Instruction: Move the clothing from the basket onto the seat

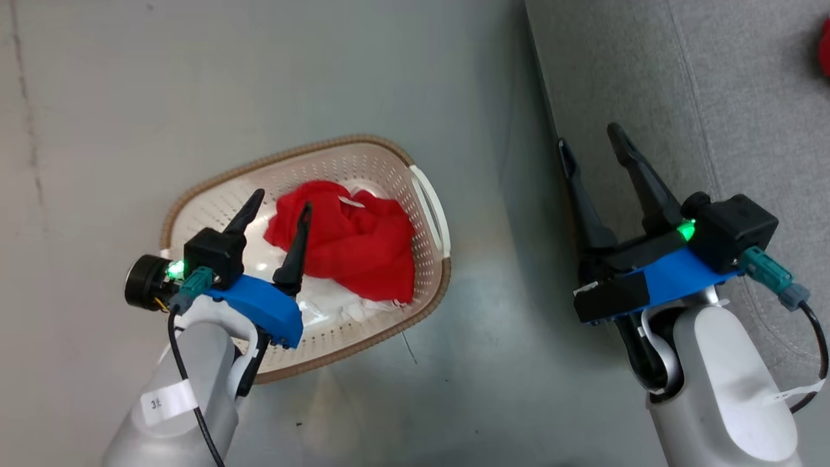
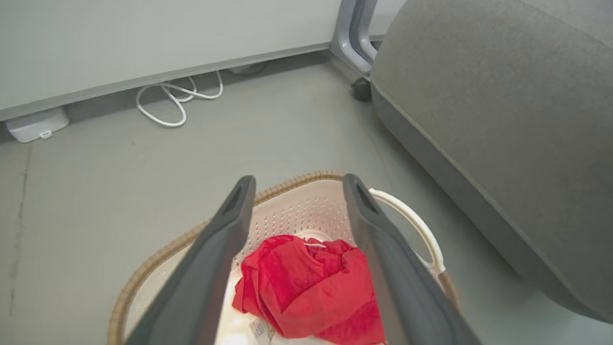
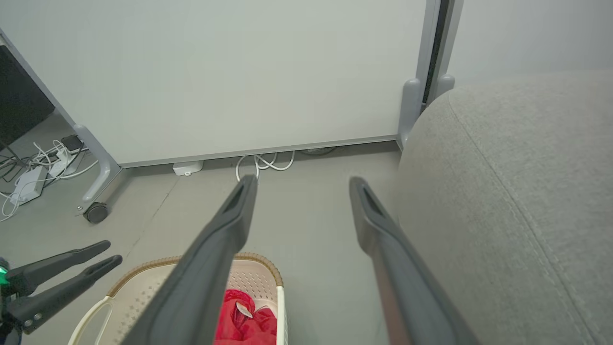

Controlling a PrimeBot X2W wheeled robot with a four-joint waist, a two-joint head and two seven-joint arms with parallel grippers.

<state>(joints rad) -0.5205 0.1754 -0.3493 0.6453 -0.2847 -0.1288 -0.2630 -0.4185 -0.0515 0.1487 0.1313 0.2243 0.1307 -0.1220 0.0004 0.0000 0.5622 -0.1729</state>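
The step in hand looks like the pick: the left end effector (image 1: 283,199) hovers over the basket (image 1: 272,155), its two fingers spread wide and holding nothing. The clothing (image 1: 356,240) lies bunched inside the basket, toward the wall with the white handle (image 1: 431,201). The basket stands on the floor (image 1: 130,97), just beside the seat's (image 1: 713,97) front edge.

To do it well, I would bring the fingers straight down so they straddle the highest red fold. They should close on a thick gather, not on the thin white trim (a pinch of trim alone would likely slip). Keep the fingertips off the perforated wall and the handle. Then lift until the cloth clears the rim, or the light basket may come along.

The right end effector (image 1: 587,134) hangs over the seat's front edge, also spread wide and empty.

Counted:
- Basket: one.
- Seat: one.
- End effectors: two.
- Red bundles in the basket: one, with some white cloth (image 1: 337,311) under it at the near wall. I cannot tell whether that cloth belongs to the same garment.
- Red patches on the seat: one (image 1: 825,45), at its far edge. It may be a second garment already placed, though too little shows to be sure.
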